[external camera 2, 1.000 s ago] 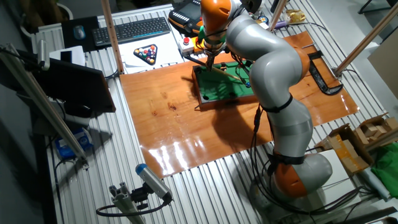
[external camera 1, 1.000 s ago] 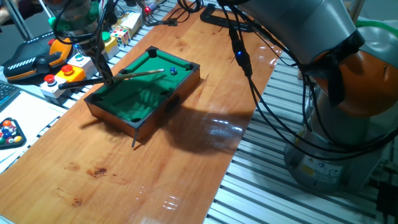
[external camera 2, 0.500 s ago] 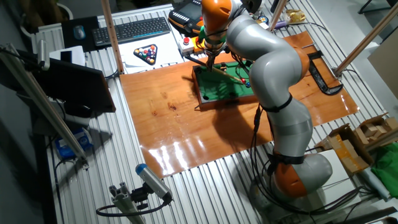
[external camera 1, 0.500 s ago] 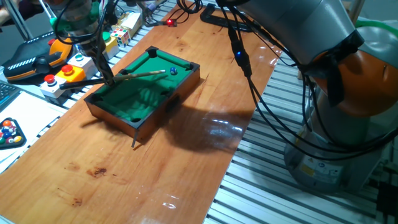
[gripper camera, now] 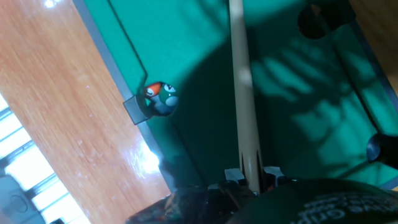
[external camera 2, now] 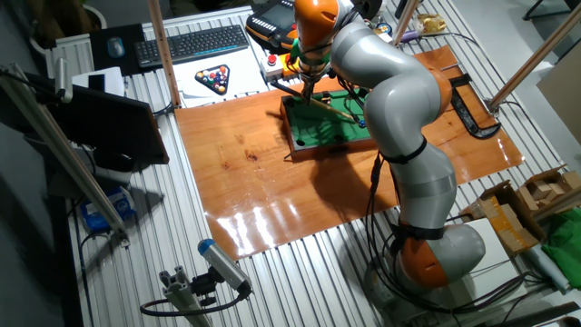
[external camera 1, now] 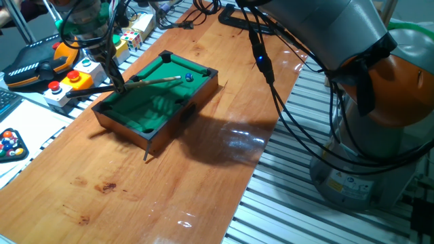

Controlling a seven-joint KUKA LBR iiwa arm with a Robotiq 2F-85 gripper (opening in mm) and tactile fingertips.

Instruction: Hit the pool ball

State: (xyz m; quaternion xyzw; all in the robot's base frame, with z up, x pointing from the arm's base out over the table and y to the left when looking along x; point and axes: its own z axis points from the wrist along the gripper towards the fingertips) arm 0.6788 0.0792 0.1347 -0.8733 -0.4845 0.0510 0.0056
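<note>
The miniature green-felt pool table (external camera 1: 146, 112) stands on the wooden board; it also shows in the other fixed view (external camera 2: 320, 136). The pool ball (external camera 1: 189, 77) is tiny, glossy and blue, and lies on the felt near the far right end. My gripper (external camera 1: 119, 87) is at the table's left long rail, shut on a wooden cue stick (external camera 1: 156, 80). The stick's tip points at the ball and stops just short of it. In the hand view the cue stick (gripper camera: 240, 93) runs up from between my gripper (gripper camera: 252, 177) fingers. In the other fixed view my gripper (external camera 2: 308, 96) is over the table; the ball shows beside the arm.
A black triangle of multicoloured balls (external camera 1: 9, 145) lies on paper at the left, also shown in the other fixed view (external camera 2: 214, 80). Button boxes (external camera 1: 68, 81) stand behind the table. Black cables (external camera 1: 271, 74) hang over the board. A small glossy round thing (gripper camera: 160, 98) sits at the left rail.
</note>
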